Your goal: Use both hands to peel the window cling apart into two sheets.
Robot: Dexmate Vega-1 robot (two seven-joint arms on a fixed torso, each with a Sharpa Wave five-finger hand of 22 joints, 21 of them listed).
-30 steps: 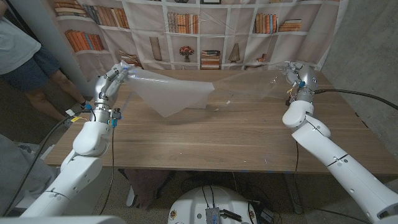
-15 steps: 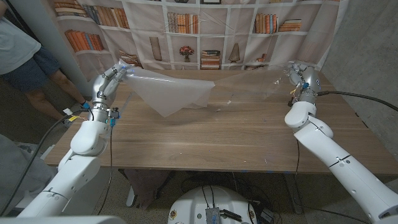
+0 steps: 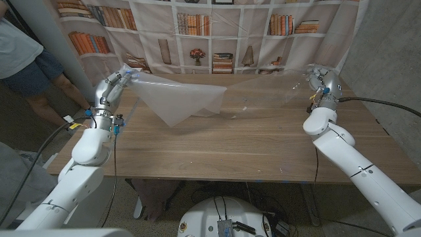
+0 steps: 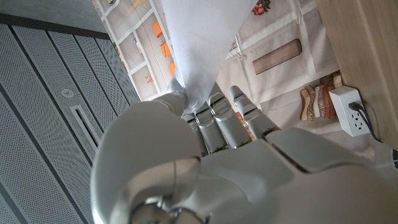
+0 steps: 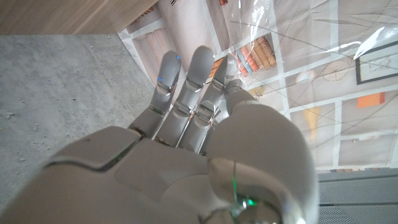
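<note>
Holding: I have both hands raised at the far corners of the wooden table (image 3: 217, 141), one sheet of the window cling in each.
Left hand: my left hand (image 3: 113, 84) is up at the far left, fingers closed on a corner of the frosted white sheet (image 3: 179, 99); from the left wrist camera the left hand (image 4: 186, 162) has that white sheet (image 4: 199, 43) running out from between its fingers (image 4: 219, 118).
White sheet: it hangs from that hand toward the table's middle, sagging to a point just over the wood; I cannot tell whether the tip touches.
Right hand: my right hand (image 3: 320, 79) is up at the far right, fingers closed on an edge of the clear film (image 3: 266, 92); in the right wrist view the right hand (image 5: 205, 143) pinches the glinting clear film (image 5: 292, 56) at its fingertips (image 5: 227, 78).
Clear film: it stretches from the right hand toward the centre, above the table, hard to see against the bookshelf backdrop (image 3: 217, 33).
Join: the two sheets meet near the middle at the far edge; I cannot tell whether they are fully parted there.
Bystander: a person (image 3: 26, 59) stands beside the table's left end.
</note>
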